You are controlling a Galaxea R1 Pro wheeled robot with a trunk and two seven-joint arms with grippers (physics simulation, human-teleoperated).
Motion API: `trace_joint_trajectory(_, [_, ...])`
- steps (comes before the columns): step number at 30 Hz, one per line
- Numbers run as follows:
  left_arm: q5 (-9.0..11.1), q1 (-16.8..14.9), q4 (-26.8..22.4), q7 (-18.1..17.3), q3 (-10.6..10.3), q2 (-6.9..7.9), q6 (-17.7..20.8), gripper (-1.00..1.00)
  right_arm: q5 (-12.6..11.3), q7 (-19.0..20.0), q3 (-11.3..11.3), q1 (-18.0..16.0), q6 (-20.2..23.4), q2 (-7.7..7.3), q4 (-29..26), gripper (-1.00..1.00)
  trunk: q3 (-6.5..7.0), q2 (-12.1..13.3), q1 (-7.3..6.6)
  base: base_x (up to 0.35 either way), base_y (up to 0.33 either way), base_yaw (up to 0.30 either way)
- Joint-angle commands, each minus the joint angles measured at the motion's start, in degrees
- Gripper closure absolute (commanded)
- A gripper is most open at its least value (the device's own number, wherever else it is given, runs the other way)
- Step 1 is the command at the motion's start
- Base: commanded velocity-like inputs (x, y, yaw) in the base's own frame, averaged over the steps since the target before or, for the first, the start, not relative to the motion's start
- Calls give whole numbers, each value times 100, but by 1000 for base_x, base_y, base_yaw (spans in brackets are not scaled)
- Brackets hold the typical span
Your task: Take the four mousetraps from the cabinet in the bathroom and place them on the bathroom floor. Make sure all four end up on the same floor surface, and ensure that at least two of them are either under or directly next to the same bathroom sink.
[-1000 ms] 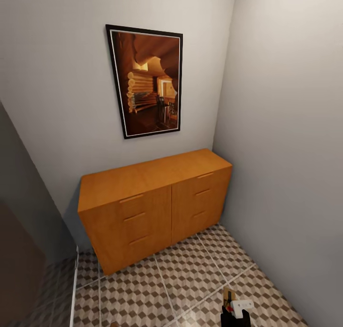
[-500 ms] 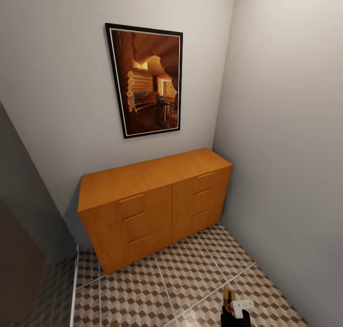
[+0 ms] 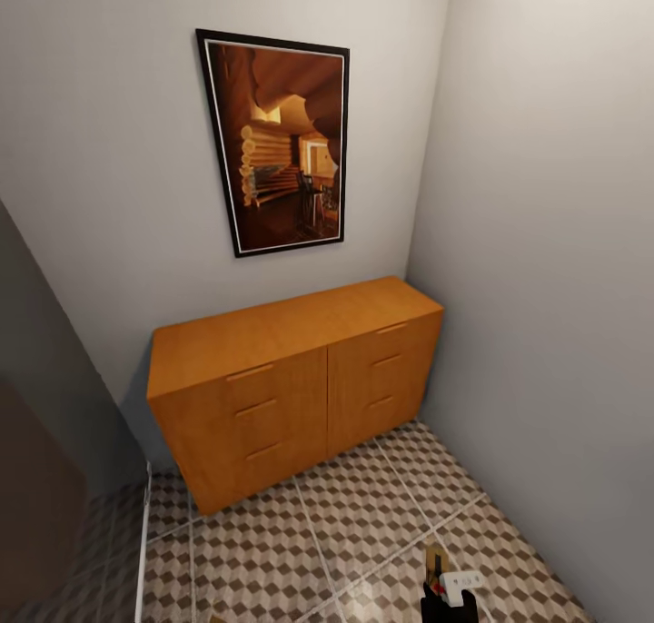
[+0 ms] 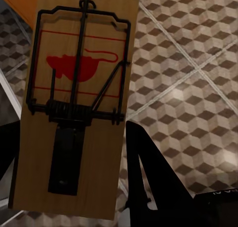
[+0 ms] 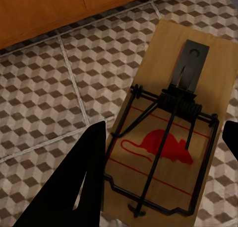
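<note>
A tan wooden mousetrap [image 4: 74, 103] with a red mouse print and black wire sits between the dark fingers [image 4: 148, 177] of my left gripper [image 4: 69, 132], which is shut on it. My right gripper [image 5: 166, 127] is shut on a second mousetrap [image 5: 173, 132] of the same kind; this gripper [image 3: 450, 600] pokes in at the head view's bottom edge. Both hang over the cube-patterned bathroom floor [image 3: 363, 514]. The orange-brown cabinet [image 3: 291, 378] stands ahead against the back wall with all six drawers closed. Any other mousetraps are out of view.
A framed picture [image 3: 277, 142] hangs above the cabinet. A grey wall [image 3: 545, 287] closes the right side, and a dark panel [image 3: 36, 478] stands at the left. Open tiled floor lies between me and the cabinet.
The whole head view has shifted slightly, so the camera moved a little. Both grippers still hold their mousetraps and the cabinet drawers stay closed.
</note>
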Motion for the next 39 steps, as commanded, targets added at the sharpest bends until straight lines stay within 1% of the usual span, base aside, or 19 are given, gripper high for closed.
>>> trace_joint_trajectory(1, [6,-6,1,49,-49,1,-8,100,-62,45,18,-5,-18,-1,6,100,-17,-11,3,0,0,0])
trace_joint_trajectory(24, [4,-6,1,49,-49,1,-8,100,-62,40,18,-5,-9,-8,6,100,-28,-11,3,0,0,0])
trace_joint_trajectory(33, [4,-6,1,49,-49,-3,-6,100,-62,-167,18,-5,-1,-1,6,100,-28,-11,3,0,0,120])
trace_joint_trajectory(39, [3,-6,1,49,-56,-61,-5,100,-62,-183,18,-5,-4,-8,6,100,-28,-11,3,0,0,26])
